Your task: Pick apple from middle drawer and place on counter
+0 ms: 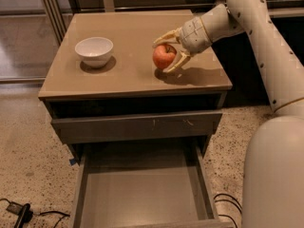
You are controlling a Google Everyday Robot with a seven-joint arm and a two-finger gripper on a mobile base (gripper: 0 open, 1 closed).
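The red apple (163, 57) sits between the two pale fingers of my gripper (167, 52), low over the right half of the tan counter (128, 25), with its shadow right under it. I cannot tell whether it touches the top. The gripper is shut on the apple and reaches in from the right on the white arm (256, 27). The middle drawer (137, 194) is pulled out below, and its dark-grey floor is bare.
A white bowl (94, 50) stands on the left part of the counter. A shut grey drawer front (137, 126) with pale scratches lies above the open drawer. The robot's white body (275, 175) fills the lower right. Cables (19, 210) lie on the speckled floor.
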